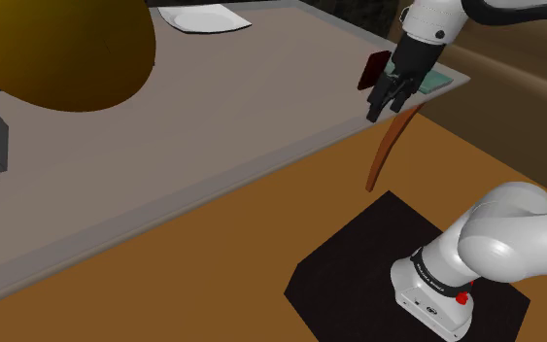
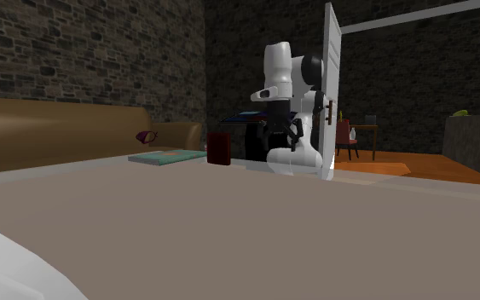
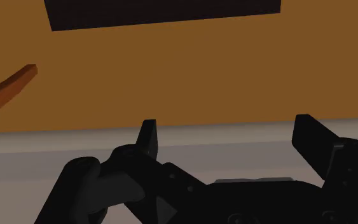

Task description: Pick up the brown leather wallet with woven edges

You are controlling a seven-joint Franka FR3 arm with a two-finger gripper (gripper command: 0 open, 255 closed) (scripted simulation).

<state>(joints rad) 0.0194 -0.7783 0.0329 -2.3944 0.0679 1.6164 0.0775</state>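
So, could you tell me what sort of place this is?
Probably a living room in a house: a brown sofa by the grey table, a dark brick wall and a white door.

Bare middle of table [image 1: 213,117]: open passage. Corner by tool [image 1: 383,105]: wallet [image 1: 371,71] upright, book [image 1: 438,82] flat just beside. Below edge: curved brown slat [image 1: 388,146]. Far end: plate [image 1: 203,17].

The wallet [image 1: 370,70] is a small, dark reddish-brown slab, closed, standing upright on its edge near the corner of the grey counter [image 1: 213,126], beside a flat teal book [image 2: 168,157]
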